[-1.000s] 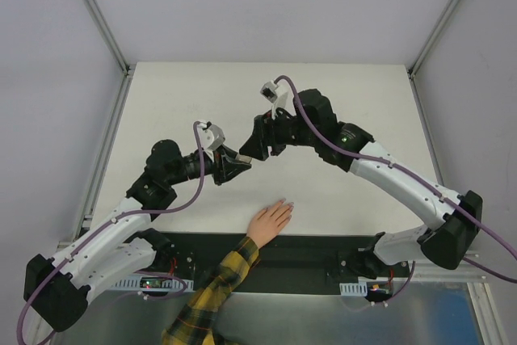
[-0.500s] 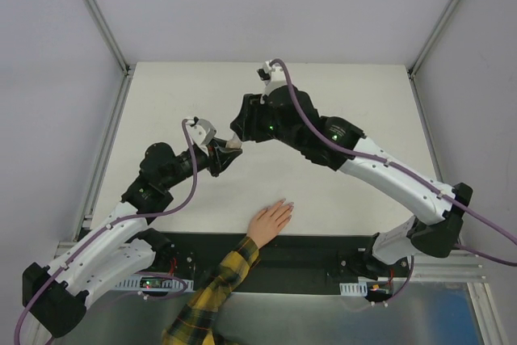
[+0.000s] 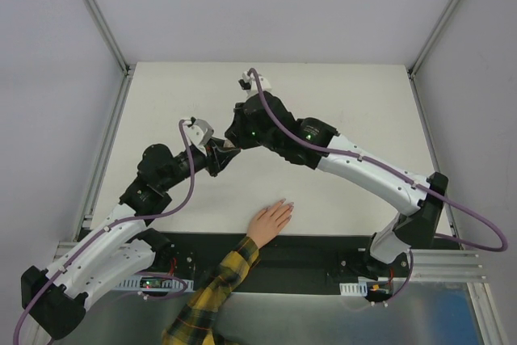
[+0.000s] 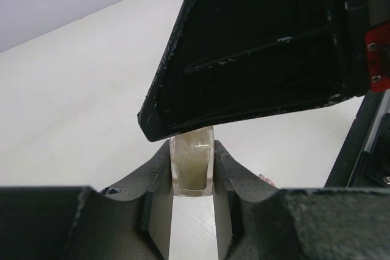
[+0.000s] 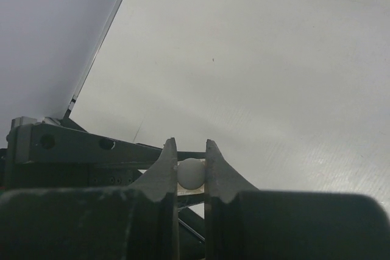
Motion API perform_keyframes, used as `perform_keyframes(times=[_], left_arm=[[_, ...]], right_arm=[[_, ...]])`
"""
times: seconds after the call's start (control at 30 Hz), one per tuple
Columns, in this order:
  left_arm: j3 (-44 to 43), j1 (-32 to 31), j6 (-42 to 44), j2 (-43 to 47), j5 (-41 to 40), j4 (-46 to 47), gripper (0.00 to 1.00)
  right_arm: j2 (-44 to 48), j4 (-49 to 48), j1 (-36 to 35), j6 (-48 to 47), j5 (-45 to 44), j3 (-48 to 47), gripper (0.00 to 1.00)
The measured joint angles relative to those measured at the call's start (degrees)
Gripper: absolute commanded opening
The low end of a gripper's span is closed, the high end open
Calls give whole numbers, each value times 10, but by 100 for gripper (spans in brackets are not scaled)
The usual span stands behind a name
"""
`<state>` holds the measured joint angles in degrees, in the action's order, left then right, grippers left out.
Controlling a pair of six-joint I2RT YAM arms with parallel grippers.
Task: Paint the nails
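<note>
Although the nails (image 3: 287, 205) are too small in the overhead view to count, they sit at the tips of one human hand (image 3: 269, 222). It lies flat at the near edge of the surface (image 3: 347, 103), with its plaid sleeve (image 3: 212, 292) trailing off to the near left. The hand's long axis runs near-left to far-right, fingers close together and pointing far-right.

Farther in and a little left, well apart from the fingertips, the two arms meet over one small beige bottle (image 4: 192, 164). The left end effector (image 3: 224, 156) is clamped on its body, and the right end effector (image 3: 233, 141) is closed on the white rounded cap (image 5: 191, 173) — the bottle looks not yet opened.

So the nails lie to the near right of both end effectors, about equally far from each. The right arm, holding the cap, is probably the one to make that trip — across the fingers' line.
</note>
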<state>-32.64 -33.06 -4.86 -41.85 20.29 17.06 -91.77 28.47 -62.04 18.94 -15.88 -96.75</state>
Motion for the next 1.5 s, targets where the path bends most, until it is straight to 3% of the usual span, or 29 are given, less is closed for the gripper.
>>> perform_keyframes(times=[0.2,0.27,0.37,0.47,0.63,0.67,0.73,0.77,0.83,0.87,0.9,1.1,1.23,1.5], left_arm=[[1,1,0,0,35,-1,0],[4,1,-5,-1,81,9,0],[6,2,-33,-14,178,35,0],[4,8,-82,-48,276,83,0],[-2,12,-132,-89,373,111,0],[-2,12,-131,-88,377,108,0],[-6,11,-123,-85,374,98,0],[-7,11,-118,-82,367,94,0],[-9,7,-102,-72,330,81,0],[-9,6,-88,-66,315,71,0],[-9,3,-76,-60,298,61,0],[-9,-3,-23,-29,160,21,0],[-9,-3,-1,-8,73,-1,0],[-9,-3,13,20,-29,-3,0]], right_arm=[[40,-61,16,-43,56,69,0],[82,-122,40,-85,147,136,0],[148,-224,105,-122,374,246,0],[155,-242,148,-148,535,266,0],[158,-244,166,-175,632,284,0],[161,-247,165,-178,634,288,7],[170,-246,162,-179,619,292,17],[173,-247,160,-178,609,292,39],[179,-237,154,-165,565,286,51],[180,-221,148,-154,528,273,65],[180,-212,145,-143,496,260,68],[170,-117,91,-105,283,140,70],[152,-90,65,-70,179,82,61],[67,-62,43,-19,97,45,56]])
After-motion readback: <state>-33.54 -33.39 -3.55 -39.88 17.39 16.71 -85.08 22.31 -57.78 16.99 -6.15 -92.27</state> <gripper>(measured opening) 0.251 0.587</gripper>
